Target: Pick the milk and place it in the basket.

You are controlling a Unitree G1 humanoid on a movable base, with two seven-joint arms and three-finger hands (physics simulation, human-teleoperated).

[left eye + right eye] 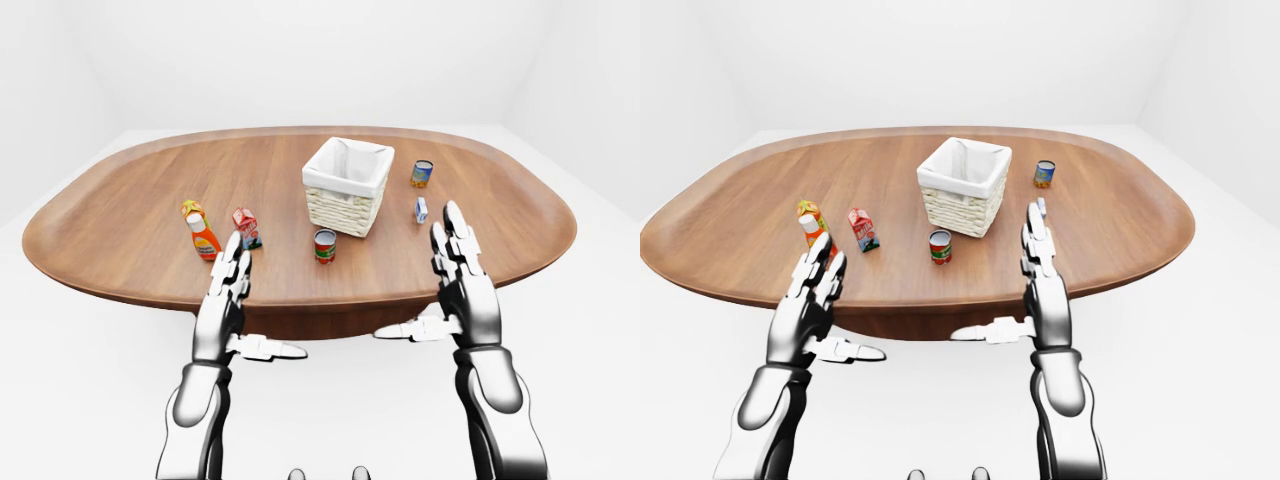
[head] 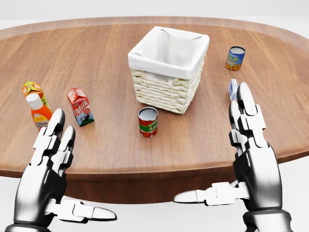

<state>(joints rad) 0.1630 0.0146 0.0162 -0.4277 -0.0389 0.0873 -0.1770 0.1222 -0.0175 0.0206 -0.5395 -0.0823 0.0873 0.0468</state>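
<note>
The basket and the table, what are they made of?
The basket looks like pale woven wicker, judging by its braided rows, with a white cloth liner folded over the rim. The table looks like polished brown wood: grain streaks and a soft sheen show.

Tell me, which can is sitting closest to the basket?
The red can, just below the basket in the head view. The blue-and-yellow can stands farther off, to the basket's upper right.

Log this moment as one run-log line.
phase: pre-grasp | left hand: open, empty | right hand: open, empty | milk carton: upright on table | basket: empty
</note>
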